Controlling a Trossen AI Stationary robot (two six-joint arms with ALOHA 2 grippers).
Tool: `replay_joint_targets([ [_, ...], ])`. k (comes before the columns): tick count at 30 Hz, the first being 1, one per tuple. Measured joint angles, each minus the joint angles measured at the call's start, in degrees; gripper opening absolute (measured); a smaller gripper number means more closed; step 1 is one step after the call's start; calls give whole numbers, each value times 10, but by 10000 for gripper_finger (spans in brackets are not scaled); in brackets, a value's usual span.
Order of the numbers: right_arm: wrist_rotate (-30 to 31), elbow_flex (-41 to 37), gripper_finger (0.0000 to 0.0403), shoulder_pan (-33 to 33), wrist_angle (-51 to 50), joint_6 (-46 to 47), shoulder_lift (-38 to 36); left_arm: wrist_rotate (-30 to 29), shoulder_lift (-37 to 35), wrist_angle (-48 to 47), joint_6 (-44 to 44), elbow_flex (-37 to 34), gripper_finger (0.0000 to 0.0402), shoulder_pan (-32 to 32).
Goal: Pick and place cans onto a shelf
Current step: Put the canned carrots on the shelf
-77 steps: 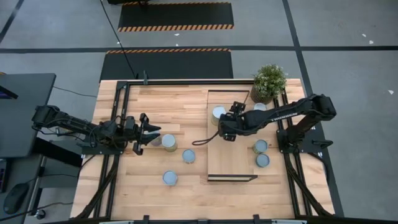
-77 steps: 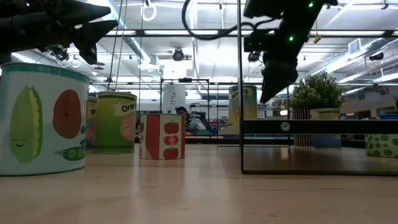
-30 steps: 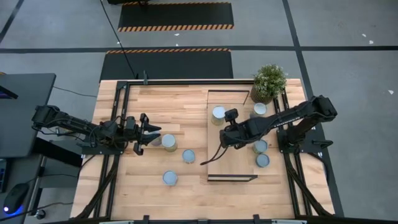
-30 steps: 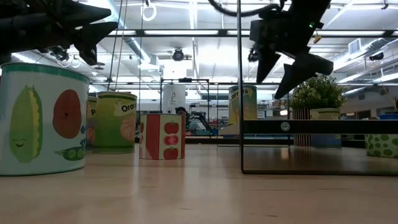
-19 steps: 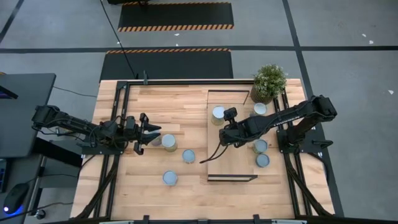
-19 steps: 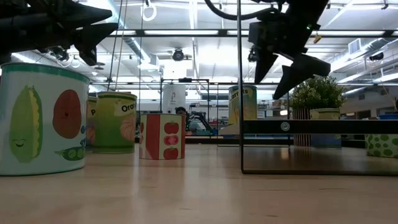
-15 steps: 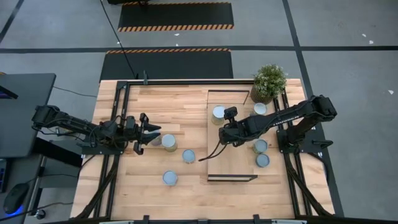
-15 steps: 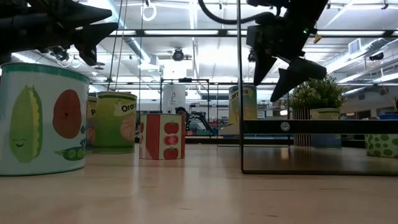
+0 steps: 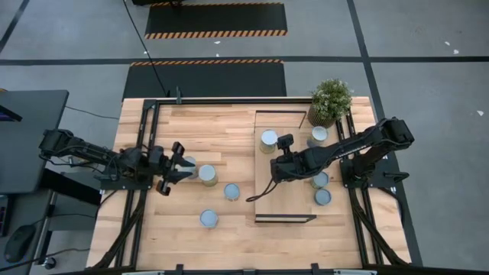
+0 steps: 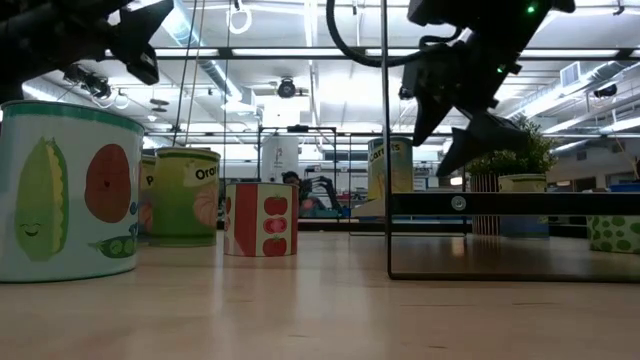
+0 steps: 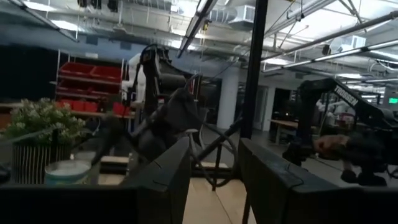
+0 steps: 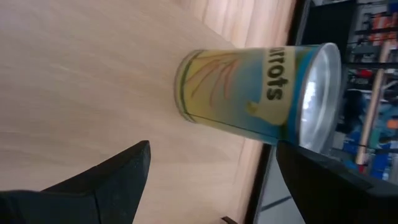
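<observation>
Reading the step in hand: I judge one placement done and the right arm free for the next pick; one can stands on the shelf, the rest on the table.

Right gripper (image 9: 275, 169): I have it over the long light-wood shelf on its thin black frame (image 9: 284, 200), fingers spread wide and holding nothing.

Placed can: the small tin with the silvery top and carrot label (image 12: 261, 99) stands upright on the shelf at about 11 o'clock from the gripper, clear of both fingers.

Left gripper (image 9: 177, 169): I keep it near the table's 9 o'clock side, fingers apart and empty, just beside the can (image 9: 207, 174) at its 3 o'clock.

Loose cans: two more (image 9: 231, 191) (image 9: 208, 218) sit at 5 o'clock from the left gripper; three (image 9: 320, 179) stand off the shelf's 3 o'clock edge, near the potted green plant (image 9: 331, 99).

Next move, my guess: swing the right gripper toward 3 o'clock, straddle a nearby can squarely and close only once centred; clipping the plant or a neighbouring tin is the risk.
</observation>
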Motion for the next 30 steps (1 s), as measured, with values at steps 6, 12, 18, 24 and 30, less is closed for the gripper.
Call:
replay_joint_targets([
  [6, 10, 18, 355, 2, -38, 8, 0, -3, 0, -1, -6, 0, 142, 0],
  [12, 11, 66, 355, 15, -146, 80, 0, 4, 0, -1, -6, 0, 142, 0],
  [18, -18, 107, 355, 32, -228, 159, 0, 8, 0, -1, -1, 0, 142, 0],
  [24, -4, 137, 355, 63, -313, 215, 0, 8, 0, -1, 2, 0, 142, 0],
  [30, -33, 148, 355, 78, -298, 280, -1, 8, 0, 15, 37, 0, 142, 0],
])
